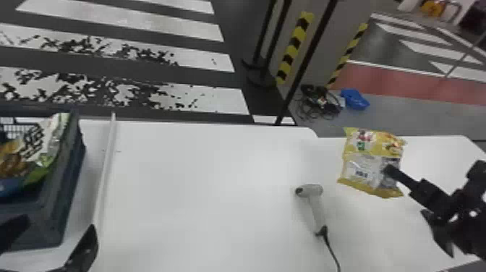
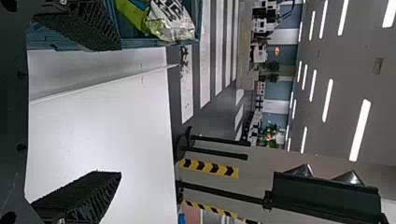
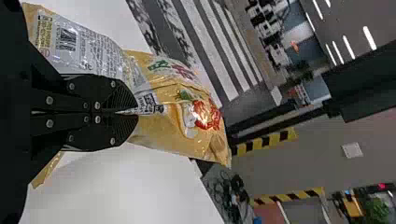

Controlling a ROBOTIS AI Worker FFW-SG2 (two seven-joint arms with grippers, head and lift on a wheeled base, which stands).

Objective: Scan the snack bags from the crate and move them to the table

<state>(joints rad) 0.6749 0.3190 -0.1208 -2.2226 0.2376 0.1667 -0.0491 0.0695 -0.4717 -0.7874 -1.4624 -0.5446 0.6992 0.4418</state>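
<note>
Right end effector (image 1: 392,170), at the right side of the scene: clamped on the yellow snack bag (image 1: 369,161), with both black fingers brought together over a pinch of wrapper. Yellow snack bag: held above or against the right part of the white counter (image 1: 202,181) (contact impossible to tell), with the pale printed panel and barcode toward the head view. In the right wrist view, bulging out past the fingertips, with red and green print on the far portion.

Just left of the bag and nearer: gray handheld scanner (image 1: 314,191), lying on the counter, with head pointing left and handle toward the near side; dark cable (image 1: 331,251) running from the handle's base to the near side.

Left end effector (image 1: 59,222), at the near left: fingers well apart, one over the near part of the dark blue crate (image 1: 47,228), the other just right of the same crate. Inside the crate, at the left: white-and-green snack bag (image 1: 48,139), leaning toward the right wall. Just right of the crate: narrow white ridge (image 1: 105,170), running from near to far.

Beyond the far edge: striped floor (image 1: 188,97), heaped cords (image 1: 320,101) and a blue object (image 1: 355,99) at the right.
</note>
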